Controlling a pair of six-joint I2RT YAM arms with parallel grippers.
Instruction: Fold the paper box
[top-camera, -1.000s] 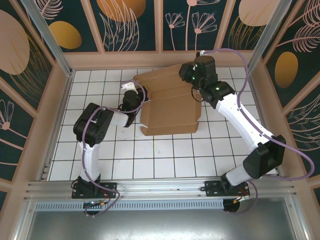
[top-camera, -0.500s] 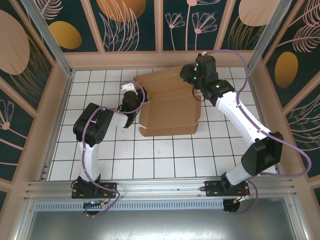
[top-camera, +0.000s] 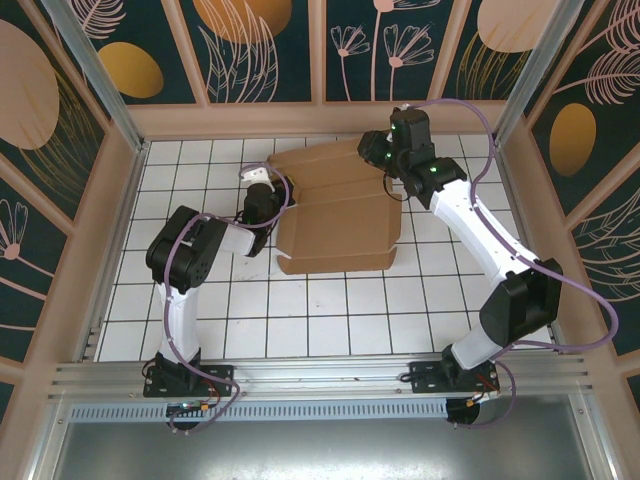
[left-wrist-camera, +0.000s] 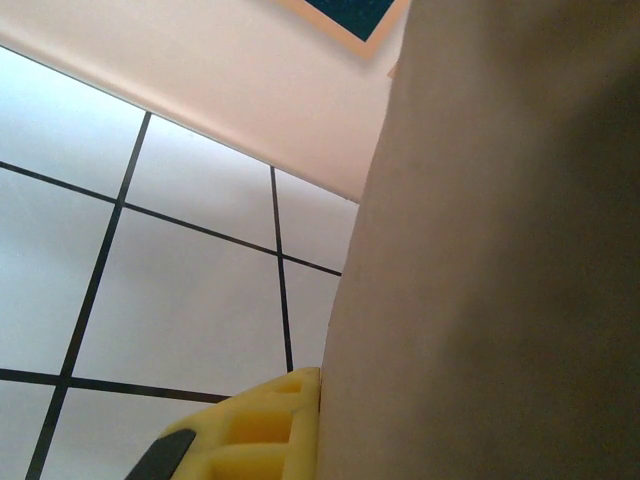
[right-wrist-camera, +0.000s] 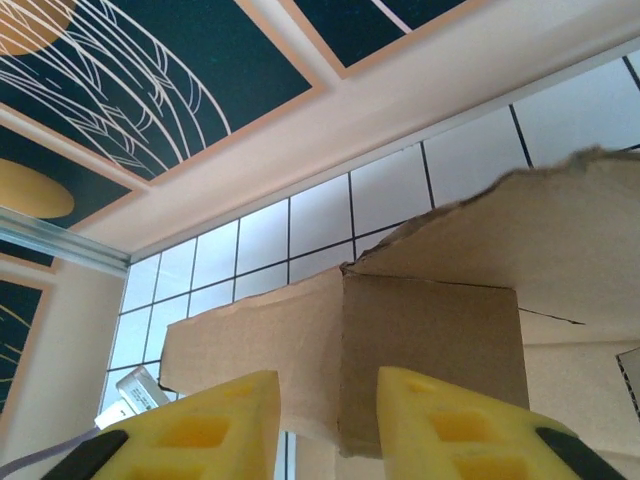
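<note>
The paper box (top-camera: 337, 218), plain brown cardboard, lies partly folded on the white tiled floor near the back wall. My left gripper (top-camera: 268, 196) is at its left edge. In the left wrist view one yellow finger (left-wrist-camera: 255, 430) presses flat against a cardboard panel (left-wrist-camera: 500, 260) that hides the other finger, so the gripper (left-wrist-camera: 325, 405) is shut on that panel. My right gripper (top-camera: 386, 160) is at the box's back right corner. Its two yellow fingers stand apart, open, with a raised flap's folded edge (right-wrist-camera: 345, 370) beyond their tips.
The back wall's wooden ledge (top-camera: 330, 118) runs close behind the box and the right gripper. Side walls (top-camera: 105, 230) bound the tiled floor (top-camera: 330, 320), which stretches bare between the box and the arm bases.
The right arm's elbow has swung a little to the left and its wrist has dipped slightly. The box and the left arm have stayed where they were.
</note>
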